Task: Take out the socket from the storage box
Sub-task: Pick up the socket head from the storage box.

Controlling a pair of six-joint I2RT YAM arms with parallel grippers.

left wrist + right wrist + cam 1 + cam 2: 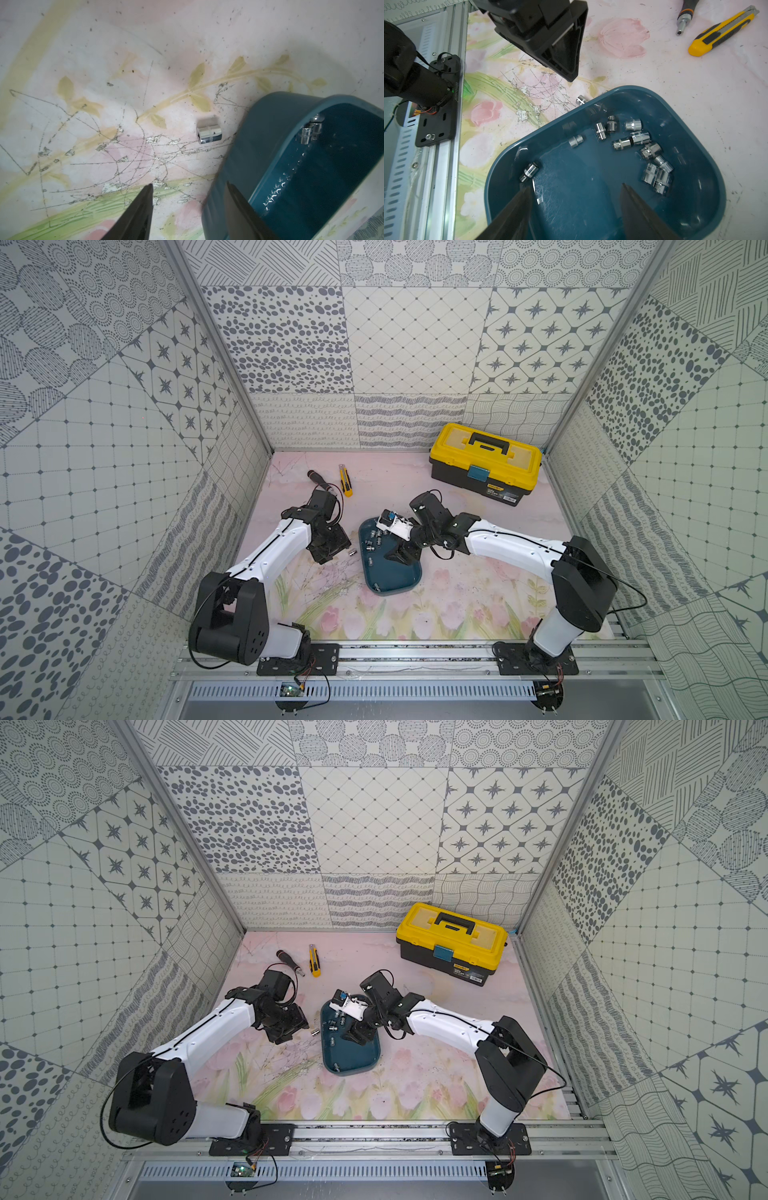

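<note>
Hovering over the bare middle of the storage box (654,97) with the right gripper (576,186) spread wide and empty, nothing pinched and, as far as can be told, nothing touched. Probably parked there to line up a pick. Bunched toward the far end of the box, a pile of loose sockets (633,139). Tucked against the box's side wall just off one fingertip, a lone socket (529,171). Guessing closest grab of the lot, but awkward so tight to the wall.

Working outward: just outside the box, the left gripper (189,184) low over the mat (83,62), likewise parted and holding nothing, with one finger right by the outer wall. Can't tell if touching. Lying on the mat just beside the box, a stray socket (208,133) already out, likely the reason for that arm sitting there. Well beyond the box: utility knife (720,33), screwdriver (684,18) and yellow toolbox (486,464), none involved.
</note>
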